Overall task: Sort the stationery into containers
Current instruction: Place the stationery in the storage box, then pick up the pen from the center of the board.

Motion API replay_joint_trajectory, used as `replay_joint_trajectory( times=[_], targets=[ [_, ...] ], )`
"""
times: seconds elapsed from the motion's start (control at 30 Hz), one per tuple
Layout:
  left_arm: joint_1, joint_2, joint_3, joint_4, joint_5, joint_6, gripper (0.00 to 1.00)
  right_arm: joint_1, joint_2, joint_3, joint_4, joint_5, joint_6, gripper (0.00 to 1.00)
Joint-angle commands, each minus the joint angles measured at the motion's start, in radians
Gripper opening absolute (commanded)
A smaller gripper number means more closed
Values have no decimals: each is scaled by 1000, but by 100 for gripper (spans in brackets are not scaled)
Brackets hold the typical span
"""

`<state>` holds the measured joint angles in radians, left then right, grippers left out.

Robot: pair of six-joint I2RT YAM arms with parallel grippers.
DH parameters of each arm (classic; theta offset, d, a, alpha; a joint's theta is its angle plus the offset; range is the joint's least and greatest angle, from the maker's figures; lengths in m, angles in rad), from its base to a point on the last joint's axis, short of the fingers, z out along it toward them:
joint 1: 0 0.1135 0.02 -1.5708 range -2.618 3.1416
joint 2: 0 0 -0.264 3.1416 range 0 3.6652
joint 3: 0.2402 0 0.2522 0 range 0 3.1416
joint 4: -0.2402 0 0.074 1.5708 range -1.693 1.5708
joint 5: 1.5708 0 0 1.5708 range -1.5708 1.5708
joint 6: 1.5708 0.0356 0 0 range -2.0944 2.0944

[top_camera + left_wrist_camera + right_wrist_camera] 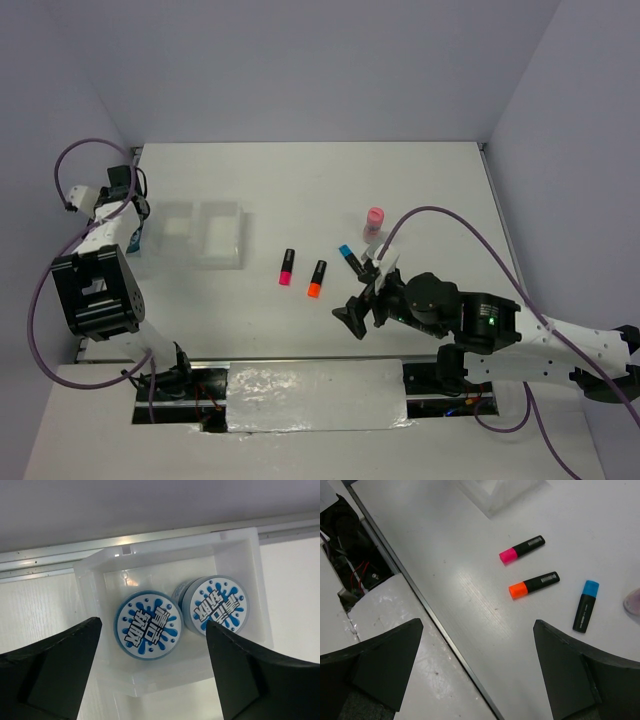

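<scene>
Rolls (148, 631) are lying side by side in the tray's (240, 545) left-end compartment, with the left gripper (154, 627) hanging spread above them, holding nothing. Markers (534, 584) and tube (374, 221) are waiting on the table (420, 180) near the right gripper (479, 625) — spread too, empty. In lifting away, the left fingers are staying clear of the tray wall — not dragging it.

Robotics lab cell here: bare white worktop (300, 190) boxed in by blank grey panels (300, 70), left arm (95, 290) and right arm (480, 325) bolted at the near edge, purple cables (436, 209) looping, exposed wiring (362, 572) alongside.
</scene>
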<state>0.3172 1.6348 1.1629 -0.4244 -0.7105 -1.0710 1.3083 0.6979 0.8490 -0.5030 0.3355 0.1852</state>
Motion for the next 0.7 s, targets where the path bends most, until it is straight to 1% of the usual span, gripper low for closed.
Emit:
replay_joint_trajectory(
  times=[0.0, 0.1, 0.13, 0.17, 0.23, 0.27, 0.3, 0.33, 0.37, 0.4, 0.43, 0.47, 0.5, 0.53, 0.57, 0.6, 0.67],
  targets=[
    [-10, -56, 72, -68, -53, -35, 99, -3, -18, -2, 35, 0, 2, 100],
    [-12, -116, 95, -105, -66, -17, 99, -3, -24, -4, 40, 3, 11, 100],
    [-12, -122, 128, -118, -67, -6, 99, -3, -24, -4, 38, 14, 17, 100],
    [-12, -127, 153, -167, -61, 3, 99, -3, -24, -4, 35, 23, 25, 100],
    [-18, -135, 231, -197, -23, 60, 99, -3, -15, -2, 24, 77, 56, 100],
    [-41, -141, 254, -209, 18, 98, 99, -3, 1, 1, 12, 101, 84, 100],
    [-61, -147, 295, -221, 26, 147, 99, -6, 14, 11, -5, 150, 103, 100],
    [-119, -157, 305, -215, 38, 187, 99, -26, 47, 19, -37, 164, 124, 100],
    [-163, -183, 308, -183, 48, 269, 99, -46, 69, 37, -54, 163, 158, 100],
    [-278, -196, 325, -186, 28, 298, 99, -76, 90, 48, -81, 154, 177, 100],
    [-340, -202, 339, -192, -2, 322, 99, -154, 138, 58, -130, 131, 224, 100],
    [-406, -208, 353, -232, -35, 345, 99, -191, 158, 65, -150, 122, 250, 100],
    [-500, -208, 365, -253, -30, 348, 99, -225, 167, 62, -164, 106, 266, 100],
    [-541, -217, 359, -272, -17, 345, 99, -272, 166, 53, -164, 76, 290, 100],
    [-579, -223, 344, -263, 35, 355, 99, -288, 154, 27, -160, 73, 304, 100],
    [-652, -228, 302, -264, 48, 353, 99, -302, 140, 13, -157, 77, 322, 100],
    [-734, -239, 241, -257, 71, 342, 99, -355, 95, -14, -160, 74, 364, 100]
  ],
)
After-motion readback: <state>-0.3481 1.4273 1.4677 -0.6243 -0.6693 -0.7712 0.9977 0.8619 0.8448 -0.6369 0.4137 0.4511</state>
